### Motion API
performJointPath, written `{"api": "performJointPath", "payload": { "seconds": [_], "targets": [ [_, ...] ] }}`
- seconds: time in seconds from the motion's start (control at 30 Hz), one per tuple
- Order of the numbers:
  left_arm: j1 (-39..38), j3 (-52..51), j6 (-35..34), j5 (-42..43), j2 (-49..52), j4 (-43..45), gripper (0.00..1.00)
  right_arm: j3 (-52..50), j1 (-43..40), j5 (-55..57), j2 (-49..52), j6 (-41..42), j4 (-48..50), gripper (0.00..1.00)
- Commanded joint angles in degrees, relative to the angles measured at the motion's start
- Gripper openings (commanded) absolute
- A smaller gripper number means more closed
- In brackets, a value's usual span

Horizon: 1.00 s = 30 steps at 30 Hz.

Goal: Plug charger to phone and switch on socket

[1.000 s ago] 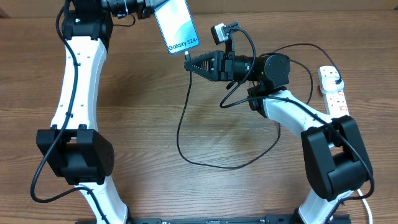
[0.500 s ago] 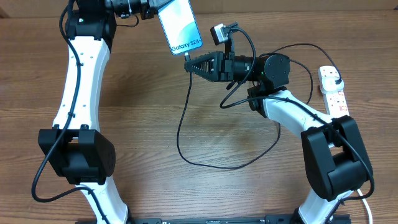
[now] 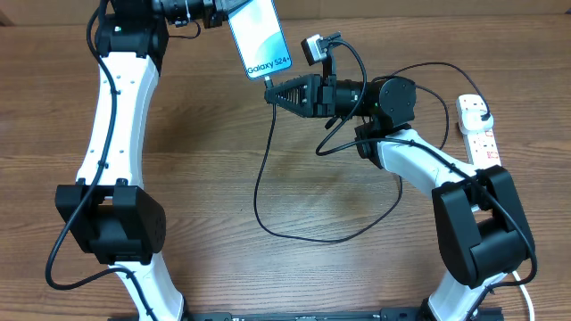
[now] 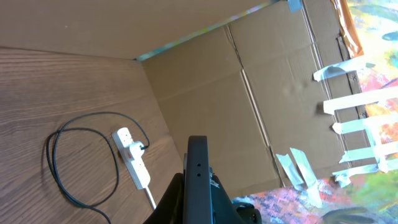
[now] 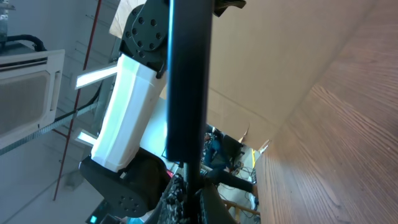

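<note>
Pinching the lit Galaxy phone (image 3: pixel 260 37) by its top end, left gripper (image 3: pixel 217 12), right gripper (image 3: pixel 275 91) clamped on the charger (image 3: pixel 256 183) tip just below the phone, white socket (image 3: pixel 478 132) far right.

The wooden table (image 3: pixel 205 134) bears the white socket (image 3: pixel 478 132) at its right edge and the looped black charger (image 3: pixel 256 192).

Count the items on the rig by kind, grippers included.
Phone: 1
Charger cable: 1
Power strip: 1
Grippers: 2, left gripper and right gripper
Total: 5
</note>
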Motion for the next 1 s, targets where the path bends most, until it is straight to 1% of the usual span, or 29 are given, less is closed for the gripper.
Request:
{"api": "performJointPath", "payload": {
  "seconds": [0.0, 0.13, 0.4, 0.97],
  "targets": [
    [0.7, 0.5, 1.3, -0.1, -0.8, 0.2, 0.04, 0.3, -0.1, 1.0, -0.1, 0.2, 0.3, 0.04],
    [0.7, 0.5, 1.3, -0.1, -0.8, 0.2, 0.04, 0.3, -0.1, 1.0, -0.1, 0.2, 0.3, 0.04],
    [0.7, 0.5, 2.6, 3.0, -0.8, 0.1, 0.04, 0.3, -0.1, 1.0, -0.1, 0.3, 0.3, 0.04],
    [0.6, 0.5, 2.1, 4.9, -0.8, -0.9, 0.04, 0.3, -0.2, 1.5, -0.1, 0.2, 0.3, 0.04]
  ]
}}
